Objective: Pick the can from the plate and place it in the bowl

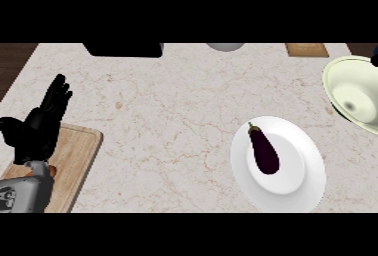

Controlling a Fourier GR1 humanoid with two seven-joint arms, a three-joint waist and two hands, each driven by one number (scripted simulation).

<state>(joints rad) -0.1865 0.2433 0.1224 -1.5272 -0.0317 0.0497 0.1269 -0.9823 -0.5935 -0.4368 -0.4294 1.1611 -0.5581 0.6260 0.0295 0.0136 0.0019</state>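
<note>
A white plate (pixel 295 172) lies at the lower right of the marble counter. On it rests a dark purple eggplant (pixel 263 150), lying lengthwise; no can shows on the plate, but a sliver of the blue can shows at the right edge, above the bowl. A pale cream bowl (pixel 341 80) stands at the right edge, partly cut off, with nothing inside. My left hand (pixel 40 127) rests at the left side, fingers straight and pointing up, over the wooden board's corner and far from the plate. My right hand is out of the picture but for a black fingertip at the right edge.
A wooden cutting board (pixel 77 160) lies at the lower left under my left forearm. At the back edge are a black object (pixel 124 49), a grey-white round object (pixel 225 46) and a small wooden piece (pixel 306 49).
</note>
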